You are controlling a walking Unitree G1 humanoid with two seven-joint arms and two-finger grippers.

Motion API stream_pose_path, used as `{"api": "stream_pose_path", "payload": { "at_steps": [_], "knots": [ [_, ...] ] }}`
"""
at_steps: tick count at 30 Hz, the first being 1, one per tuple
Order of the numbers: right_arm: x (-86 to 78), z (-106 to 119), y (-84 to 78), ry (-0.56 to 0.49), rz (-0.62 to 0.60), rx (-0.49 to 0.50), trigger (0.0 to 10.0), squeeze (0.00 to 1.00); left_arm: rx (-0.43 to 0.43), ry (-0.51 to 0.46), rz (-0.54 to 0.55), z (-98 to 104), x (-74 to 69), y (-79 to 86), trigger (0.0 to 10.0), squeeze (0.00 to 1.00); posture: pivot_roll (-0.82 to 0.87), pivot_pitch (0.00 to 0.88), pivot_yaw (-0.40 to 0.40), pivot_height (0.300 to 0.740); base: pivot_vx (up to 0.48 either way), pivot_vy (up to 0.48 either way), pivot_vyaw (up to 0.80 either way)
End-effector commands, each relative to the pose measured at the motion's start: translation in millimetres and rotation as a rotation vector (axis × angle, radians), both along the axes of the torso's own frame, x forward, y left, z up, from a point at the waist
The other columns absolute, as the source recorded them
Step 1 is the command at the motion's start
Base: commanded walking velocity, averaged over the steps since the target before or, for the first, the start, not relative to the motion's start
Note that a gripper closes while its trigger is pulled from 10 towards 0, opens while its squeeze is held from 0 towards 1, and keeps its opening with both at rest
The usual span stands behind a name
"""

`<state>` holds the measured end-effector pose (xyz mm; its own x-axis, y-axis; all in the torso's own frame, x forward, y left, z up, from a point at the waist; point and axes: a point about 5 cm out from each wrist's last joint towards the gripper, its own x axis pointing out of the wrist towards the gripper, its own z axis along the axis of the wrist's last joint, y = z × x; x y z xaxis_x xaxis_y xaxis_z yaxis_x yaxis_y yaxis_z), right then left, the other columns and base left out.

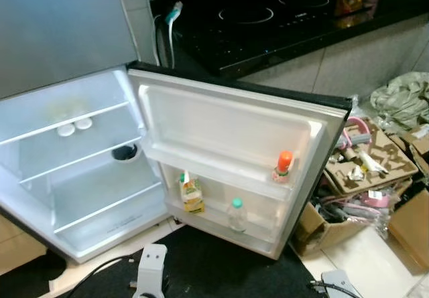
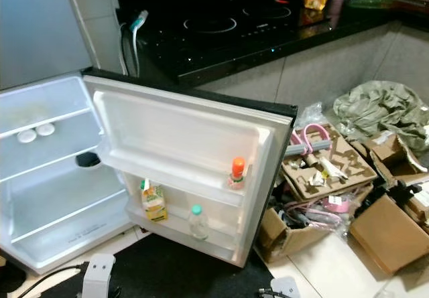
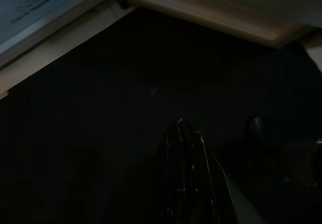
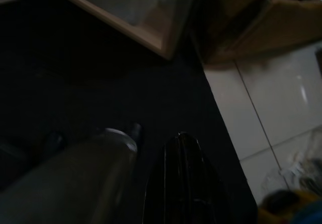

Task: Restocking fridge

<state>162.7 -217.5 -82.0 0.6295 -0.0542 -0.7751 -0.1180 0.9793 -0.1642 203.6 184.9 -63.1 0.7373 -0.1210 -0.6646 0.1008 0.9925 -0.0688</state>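
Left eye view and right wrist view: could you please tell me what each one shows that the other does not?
Left eye view: the fridge shelves, an orange-capped bottle, a juice carton and a clear bottle in the door racks, and the cooktop. Right wrist view: the right end effector, fingers together, hanging low. Shared: the open fridge door's lower corner, the dark mat, the cardboard box and white floor tiles.

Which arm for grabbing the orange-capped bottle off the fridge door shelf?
Right, probably. The orange-capped clear bottle stands at the outer end of the open white fridge door, on the robot's right. The right gripper hangs by that door corner; the left gripper hangs nearer the hinge side.
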Motion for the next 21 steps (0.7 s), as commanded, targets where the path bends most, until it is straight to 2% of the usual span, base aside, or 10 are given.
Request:
{"api": "stream_pose_path", "payload": {
  "at_steps": [1,12,13,17,20,21],
  "knots": [
    [-0.3,0,-1.2,0.002,-0.007,-0.005,10.0,0.00,0.012,0.026,0.011,-3,-5.4,4.1,10.0,0.00,-0.09,0.095,0.054,0.726,0.000,0.000,0.00],
    [24.4,16,-17.7,-0.094,-0.090,-0.022,10.0,0.00,0.010,0.019,0.018,-2,-2.7,5.8,10.0,0.00,-0.09,0.089,0.060,0.726,0.000,0.000,0.00],
    [32.9,22,-24.1,-0.128,-0.115,-0.024,0.0,0.00,0.012,0.019,0.018,-2,-2.6,6.4,10.0,0.00,-0.09,0.091,0.063,0.726,0.000,0.000,0.00],
    [42.2,30,-31.8,-0.154,-0.133,-0.041,0.0,0.00,0.015,0.020,0.018,-2,-2.5,7.3,10.0,0.00,-0.09,0.093,0.064,0.726,0.000,0.000,0.00],
    [64.9,51,-57.8,-0.204,-0.193,-0.127,0.0,0.00,0.019,0.019,0.017,-2,-1.8,9.1,10.0,0.00,-0.09,0.094,0.078,0.726,0.000,0.000,0.00],
    [71.5,58,-64.4,-0.222,-0.210,-0.155,1.2,0.00,0.021,0.020,0.013,-1,-1.7,9.3,10.0,0.00,-0.09,0.095,0.079,0.726,0.000,0.000,0.00]
  ]
}}
